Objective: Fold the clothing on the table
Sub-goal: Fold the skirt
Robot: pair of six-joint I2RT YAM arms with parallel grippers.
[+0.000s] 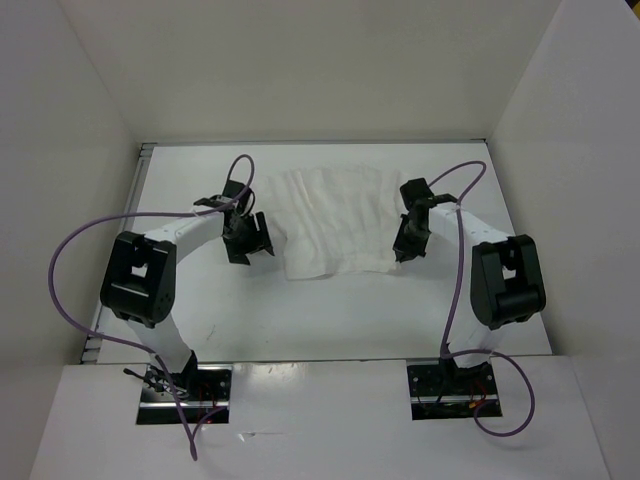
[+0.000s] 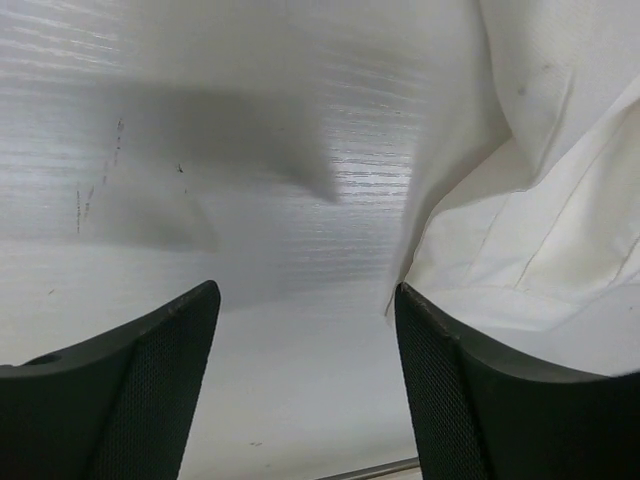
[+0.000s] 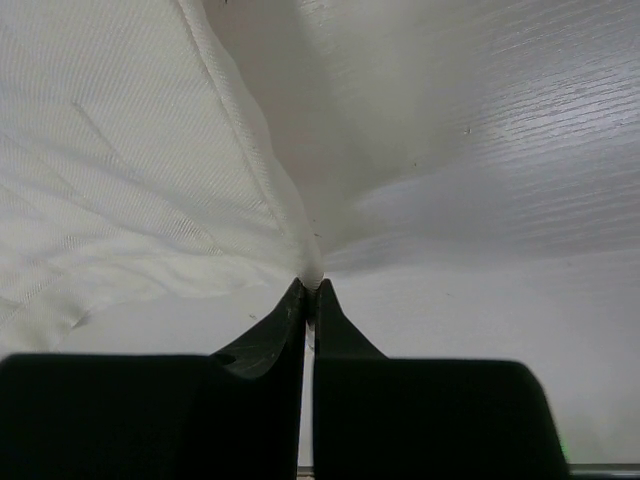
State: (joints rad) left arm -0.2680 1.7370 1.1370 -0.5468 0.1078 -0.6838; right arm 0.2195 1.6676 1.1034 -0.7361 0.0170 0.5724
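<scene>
White walls enclose the table on three sides, and both arm bases are bolted at its near edge. The clothing lies on the middle of the table, toward the far side, between the two grippers. It is spread mostly flat with shallow wrinkles, and its near edge curves from the left arm's side to the right arm's side. The left gripper stands just beside the near left corner of the clothing. In the left wrist view the left gripper is released: both fingers stand wide apart with bare table between them, and a raised fold of the clothing sits next to the right-hand finger. The right gripper is at the near right corner of the clothing. In the right wrist view the right gripper is clenched, with the tips pressed together on the hem of the clothing, which rises from the tips as a taut ridge over the table. Purple cables loop from each base to its wrist.
</scene>
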